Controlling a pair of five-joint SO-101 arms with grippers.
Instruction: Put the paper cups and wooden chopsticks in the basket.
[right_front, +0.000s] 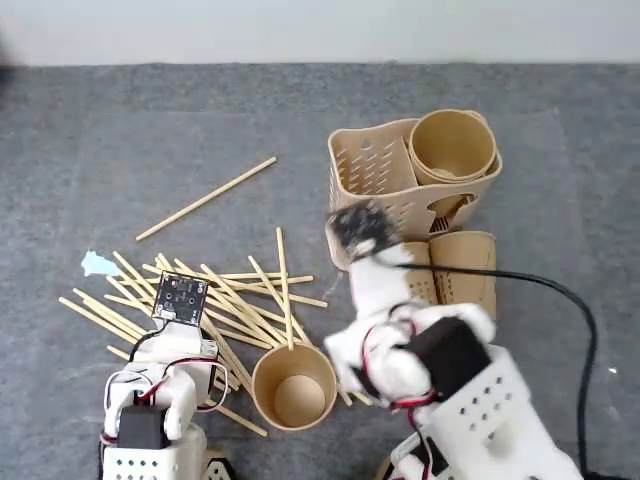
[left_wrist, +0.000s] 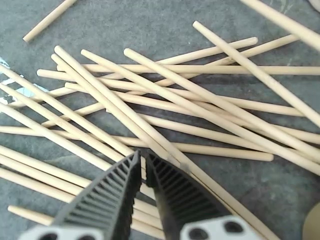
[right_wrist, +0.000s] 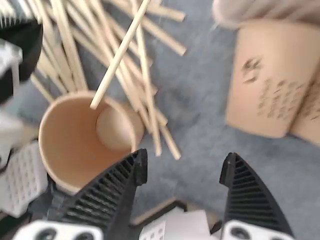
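Left gripper (left_wrist: 143, 154): ribbed black fingers drawn almost together, a thin slit left between them and nothing visibly clamped; tips low over the chopstick pile (left_wrist: 200, 100). Right gripper (right_wrist: 186, 160): jaws spread wide and holding nothing, hanging above bare grey mat (right_wrist: 200, 100) between the upright cup (right_wrist: 85, 140) and the toppled cups (right_wrist: 270, 80). Upright cup, paper, tan, mouth up, standing on the mat between the two arm bases in the high view, at the near edge of the pile; one chopstick (right_wrist: 120, 55) rests its end against the rim. Chopstick pile, wooden, many sticks criss-crossed and overlapping flat on the mat in front of the left arm, none in the basket (right_front: 375, 175). Stray chopstick (right_front: 207, 198): single, lying aslant, well apart from the pile on its far side. Basket, beige, perforated walls, standing on the far right part of the mat; nested cups (right_front: 452, 145) sit mouth up in its right-hand compartment. Toppled cups, two, paper, lying on their sides side by side just in front of the basket, outside it. Blue scrap (right_front: 98, 264): small, at the left edge of the pile. Black cable (right_front: 560, 290): runs from the right arm across the mat to the right.
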